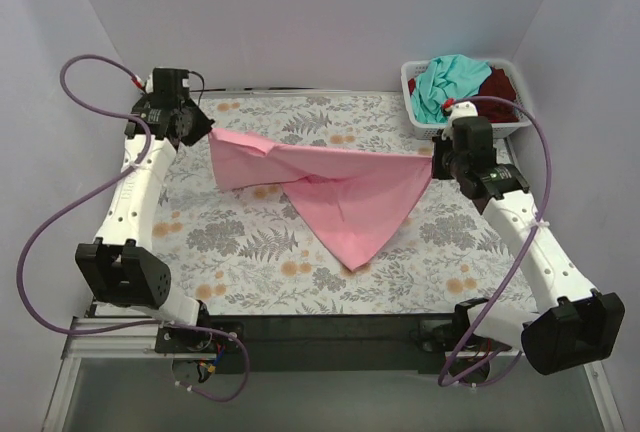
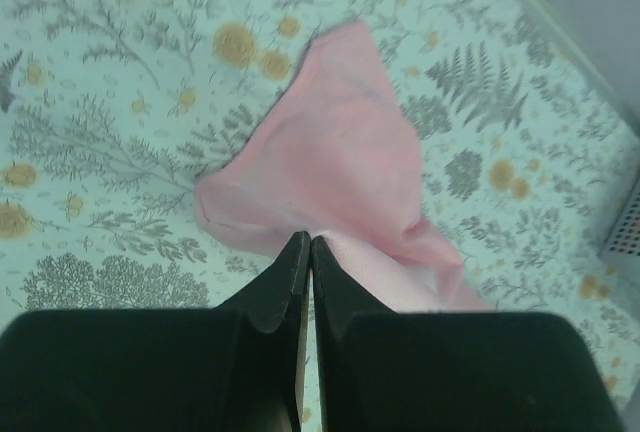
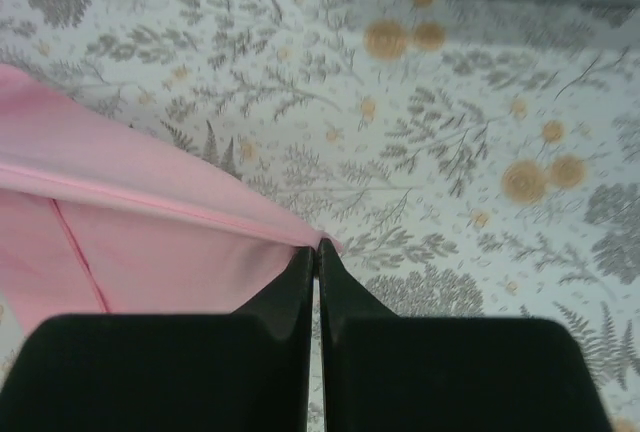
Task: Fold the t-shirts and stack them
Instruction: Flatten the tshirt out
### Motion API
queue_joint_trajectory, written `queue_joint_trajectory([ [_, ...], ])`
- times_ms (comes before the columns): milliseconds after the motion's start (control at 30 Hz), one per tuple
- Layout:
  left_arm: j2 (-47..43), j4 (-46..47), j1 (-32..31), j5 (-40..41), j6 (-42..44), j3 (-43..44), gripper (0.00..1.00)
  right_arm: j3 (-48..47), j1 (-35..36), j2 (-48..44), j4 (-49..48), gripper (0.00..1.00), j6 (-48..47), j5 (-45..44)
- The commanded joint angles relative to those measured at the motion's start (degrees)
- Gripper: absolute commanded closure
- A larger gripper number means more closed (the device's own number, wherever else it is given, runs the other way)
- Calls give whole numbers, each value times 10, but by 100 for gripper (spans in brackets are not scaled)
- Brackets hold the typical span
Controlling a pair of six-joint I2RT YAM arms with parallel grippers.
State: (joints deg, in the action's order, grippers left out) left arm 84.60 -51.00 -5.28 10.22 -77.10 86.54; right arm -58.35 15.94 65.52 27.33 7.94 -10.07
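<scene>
Above the middle of the floral-patterned table (image 1: 230, 242), the light pink t-shirt (image 1: 330, 187) is spread between the two arms.

1. Left gripper (image 1: 205, 132): positioned at the far left of the table. The jaws are pressed together on the left end of the light pink t-shirt. In the left wrist view, the fabric bunches at the fingertips and fans out beyond them over the table.

2. Right gripper (image 1: 437, 160): positioned at the right, just near of the white basket (image 1: 412, 80). The jaws are clamped on the right corner of the same garment. In the right wrist view, a hemmed edge runs from the fingertips away to the left.

3. Light pink t-shirt: the upper edge runs almost straight from one gripper to the other. Below that edge the fabric sags into a point directed toward the near side of the table. Whether that point touches the surface cannot be determined.

4. White basket: located at the far right corner. It contains the teal t-shirt (image 1: 445, 77), crumpled on the left, and the dark red t-shirt (image 1: 497, 85), beside it on the right. Both are unfolded.
</scene>
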Motion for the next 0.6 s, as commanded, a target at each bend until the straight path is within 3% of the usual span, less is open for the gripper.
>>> queue_joint_trajectory([
  [0,11,-37,14,22,28,138,100,-116,2,6,15,99,-69,-51],
  [33,15,-45,15,25,34,196,100,-141,2,5,18,99,-78,-52],
  [167,3,-57,18,38,58,294,100,-239,2,-16,41,99,-135,-32],
  [333,-116,-6,18,66,77,281,100,-299,2,-86,70,99,-191,27],
  [567,-261,54,16,87,128,250,100,-279,2,-212,88,99,-212,117],
])
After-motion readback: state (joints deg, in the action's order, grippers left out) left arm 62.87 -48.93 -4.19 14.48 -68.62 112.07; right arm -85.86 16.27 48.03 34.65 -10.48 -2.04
